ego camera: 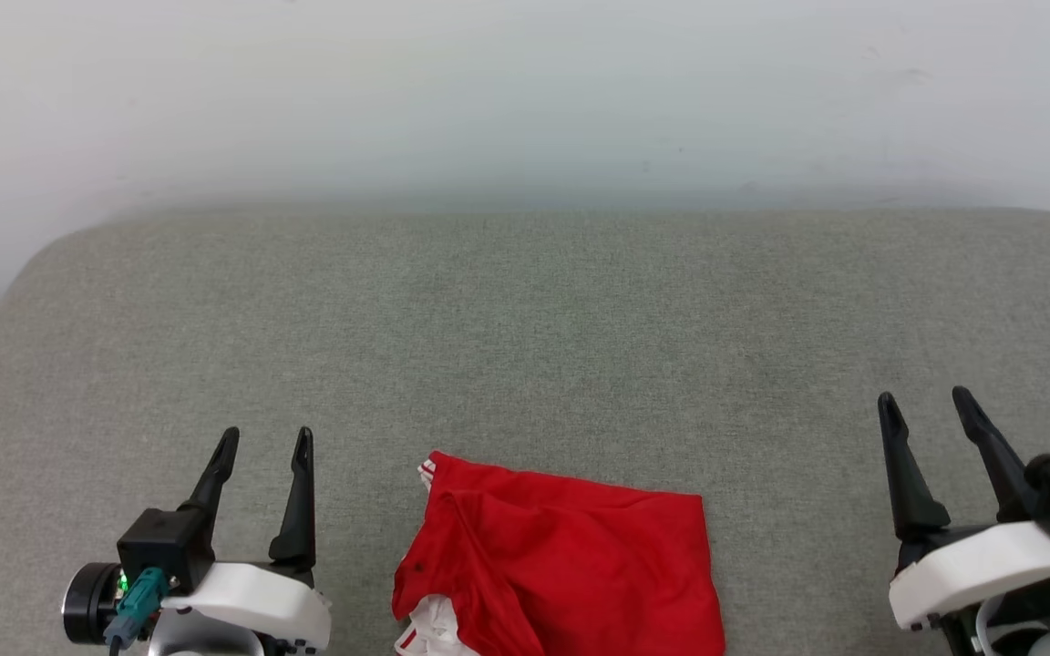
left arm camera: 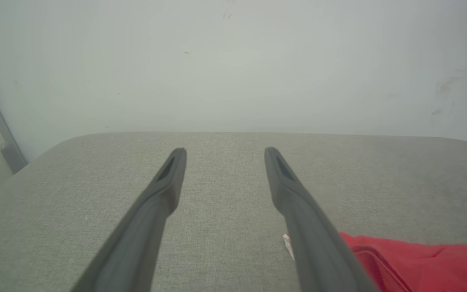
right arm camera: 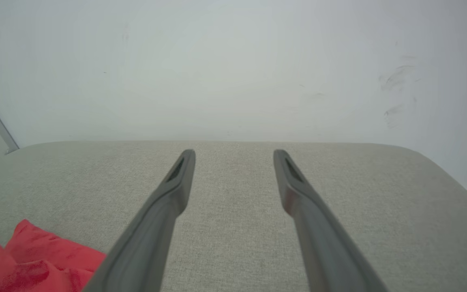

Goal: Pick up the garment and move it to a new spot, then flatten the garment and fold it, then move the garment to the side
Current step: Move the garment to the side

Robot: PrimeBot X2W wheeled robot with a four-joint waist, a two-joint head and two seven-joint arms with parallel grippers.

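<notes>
I'm seeing the garment (ego camera: 571,565) lying bunched at bottom centre of the head view. Its red body is doubled over itself, striped trim (ego camera: 427,470) is peeking out at its upper left corner, and its lower part is running off the frame's bottom edge. I'm judging it light, limp and grippy enough, so it'll be sagging and dragging rather than holding shape. I'm planning to pinch the upper left and upper right corners of the top layer, one per arm, not the middle of the heap. The left gripper (ego camera: 268,435) is sitting at lower left near the cloth, fingers parted and carrying nothing. The right gripper (ego camera: 924,396) is sitting at lower right, also parted and empty, well apart from the cloth. The grey padded surface (ego camera: 525,319) is running up-frame to the white wall (ego camera: 525,91), with rounded corners at upper left and upper right. I'm reading plenty of room ahead for spreading. The near edge isn't visible, so I'm treating it as a drop risk.
</notes>
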